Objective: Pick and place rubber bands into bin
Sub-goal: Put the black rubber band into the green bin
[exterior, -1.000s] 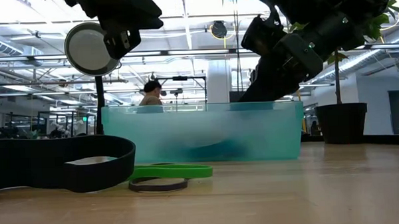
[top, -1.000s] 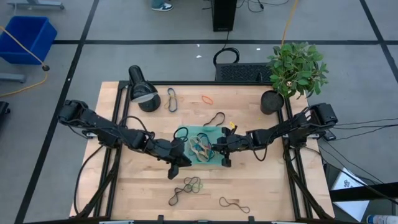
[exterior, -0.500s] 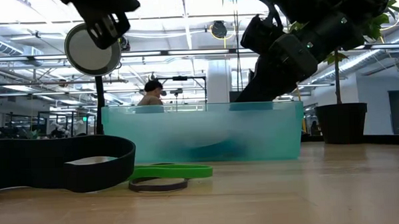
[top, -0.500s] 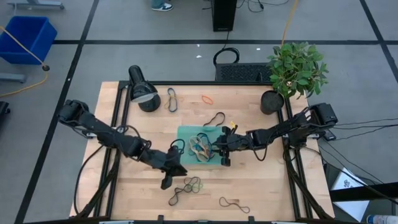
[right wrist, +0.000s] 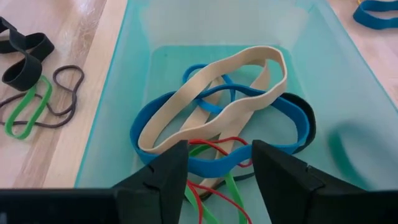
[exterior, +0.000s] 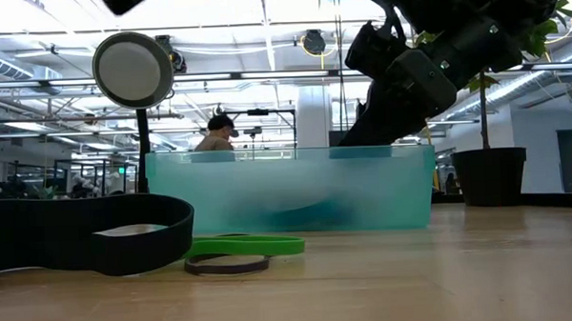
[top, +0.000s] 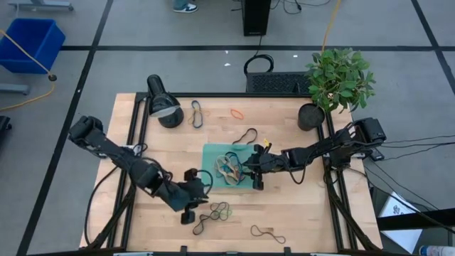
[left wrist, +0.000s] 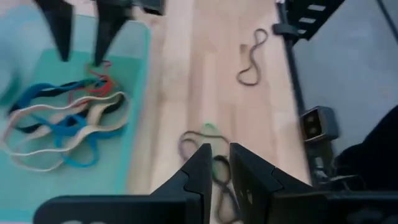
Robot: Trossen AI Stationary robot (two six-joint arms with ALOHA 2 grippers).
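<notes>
High view: the pale wooden table (top: 298,206) carries everything, with a round black lamp (top: 163,105) at its far left corner and a leafy potted plant (top: 338,78) at its far right corner. Near the table's centre sits the small shallow translucent teal plastic bin (top: 211,152), already holding a tangle of tan, blue, green and red rubber bands (right wrist: 217,118).

The right gripper (top: 254,173) hangs over the bin's right end, its fingers spread apart with nothing between them; a thin red band lies loose on the bin floor just beneath. The left gripper (top: 190,211) hovers toward the table's near edge, just beside a cluster of black, brown and green loose rubber bands (top: 213,213); its fingers stand only slightly parted and hold nothing.

More bands lie scattered: a dark one near the near edge (top: 267,232), and dark and orange ones toward the far edge.

The step in hand looks like the left arm's next pick. To do it well, it should widen its fingers, come straight down over one strand of the cluster, and pinch low against the wood so the floppy loop does not slip out.
</notes>
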